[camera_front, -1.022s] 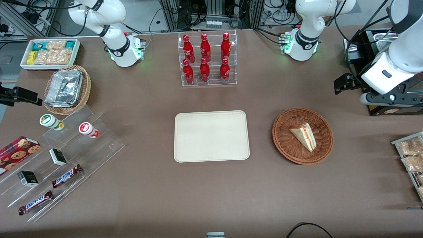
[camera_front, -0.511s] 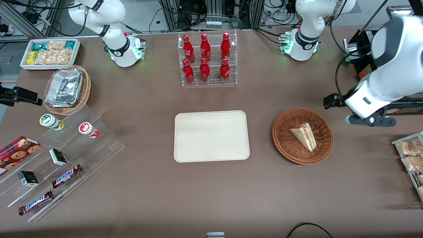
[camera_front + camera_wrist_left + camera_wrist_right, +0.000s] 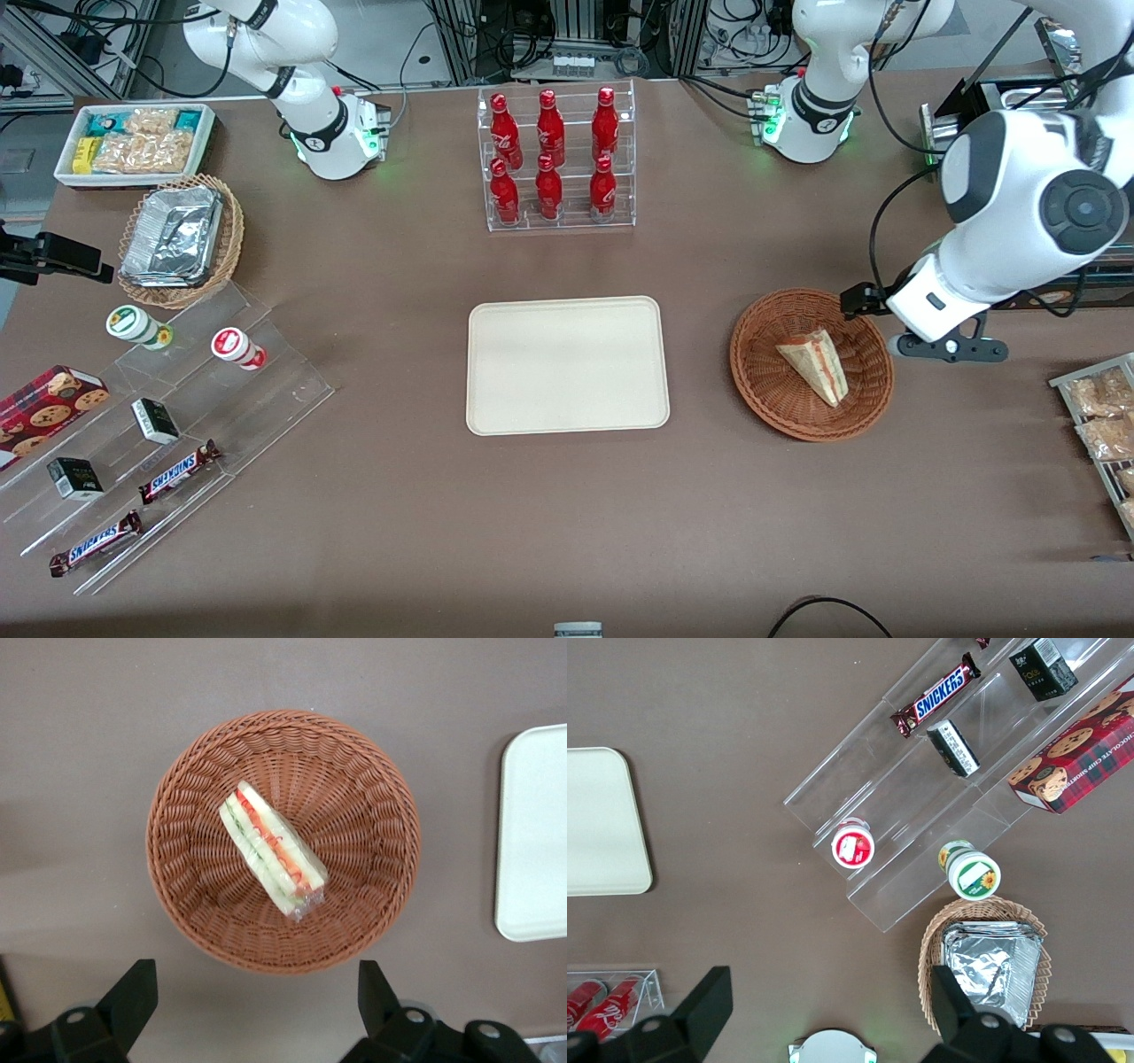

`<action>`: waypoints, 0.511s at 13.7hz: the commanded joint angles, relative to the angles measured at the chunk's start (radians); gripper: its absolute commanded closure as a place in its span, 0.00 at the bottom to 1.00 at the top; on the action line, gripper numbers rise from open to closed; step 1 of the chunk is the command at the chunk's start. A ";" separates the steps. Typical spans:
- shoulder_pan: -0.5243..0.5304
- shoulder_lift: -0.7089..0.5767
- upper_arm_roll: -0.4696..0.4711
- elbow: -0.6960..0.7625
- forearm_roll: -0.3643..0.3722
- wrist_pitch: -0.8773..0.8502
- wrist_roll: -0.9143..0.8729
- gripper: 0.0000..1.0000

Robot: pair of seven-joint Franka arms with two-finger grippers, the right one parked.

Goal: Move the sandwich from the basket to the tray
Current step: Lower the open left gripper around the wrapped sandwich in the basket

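Table w/ basket [image 3: 283, 840]: sandwich [image 3: 271, 849] inside, open claw [image 3: 257, 997] high above.

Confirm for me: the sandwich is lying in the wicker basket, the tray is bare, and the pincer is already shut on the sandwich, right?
Not quite. The pincer is open and holds nothing; it hangs above the basket rim, apart from the sandwich, as the left wrist view shows. The rest stands: the sandwich lies in the basket and the tray is bare.
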 commanded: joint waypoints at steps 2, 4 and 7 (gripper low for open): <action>-0.006 -0.064 0.002 -0.167 0.013 0.167 -0.062 0.00; -0.006 -0.080 0.002 -0.236 0.012 0.256 -0.132 0.00; -0.036 -0.075 -0.004 -0.295 0.015 0.372 -0.458 0.00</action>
